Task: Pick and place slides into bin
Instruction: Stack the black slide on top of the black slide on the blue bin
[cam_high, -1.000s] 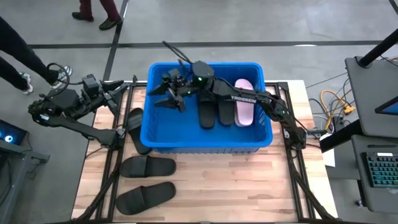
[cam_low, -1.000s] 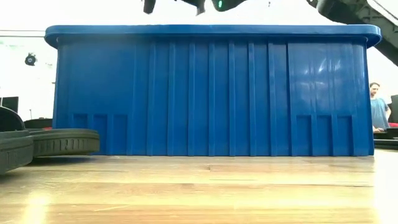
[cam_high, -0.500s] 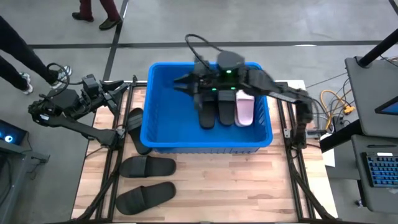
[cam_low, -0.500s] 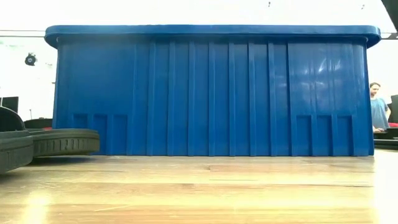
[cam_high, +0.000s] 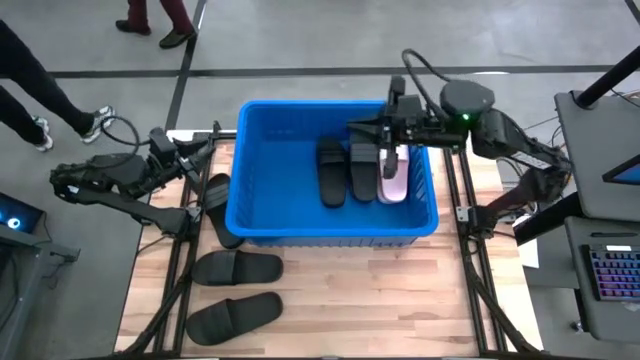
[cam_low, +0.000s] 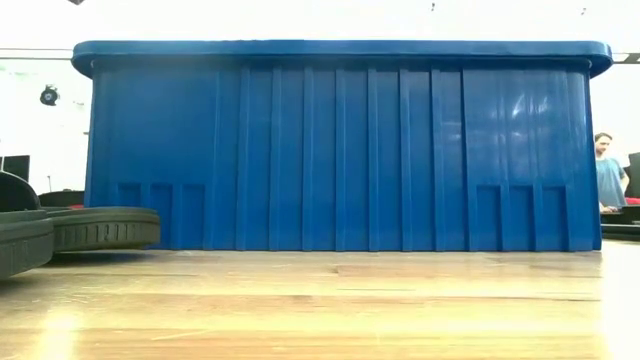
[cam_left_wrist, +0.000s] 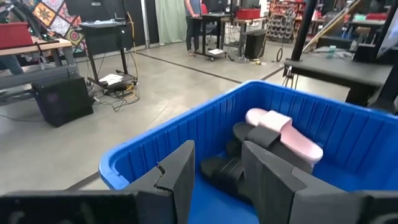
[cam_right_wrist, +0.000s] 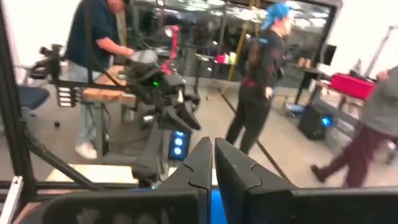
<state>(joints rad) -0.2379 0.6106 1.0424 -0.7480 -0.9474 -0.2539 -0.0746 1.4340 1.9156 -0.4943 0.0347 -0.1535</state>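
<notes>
The blue bin (cam_high: 262, 222) stands mid-table and holds two black slides (cam_high: 331, 174) (cam_high: 361, 170) and a pink slide (cam_high: 394, 178) side by side on its floor, toward its right end. Outside it, one black slide (cam_high: 216, 203) leans on the bin's left wall, and two more (cam_high: 237, 268) (cam_high: 235, 314) lie flat on the near left of the table. My right gripper (cam_high: 357, 128) hovers shut over the bin's far right part, pointing level toward the left, holding nothing. My left gripper (cam_high: 197, 149) stands open beyond the bin's far left corner, facing the bin (cam_left_wrist: 186, 134).
Dark frame rails (cam_high: 180, 250) run along both table sides. A desk with a keyboard (cam_high: 610, 270) stands at the right. People stand on the floor beyond the table's far left (cam_high: 40, 95). In the low view the bin wall (cam_low: 340, 150) fills the picture, with slide soles (cam_low: 80, 228) at its left.
My right gripper has risen out of the bin's left part and swept toward the table's right edge, turning from pointing down to level, and has shut on nothing. My left gripper has edged a little toward the bin. The slides have not moved.
</notes>
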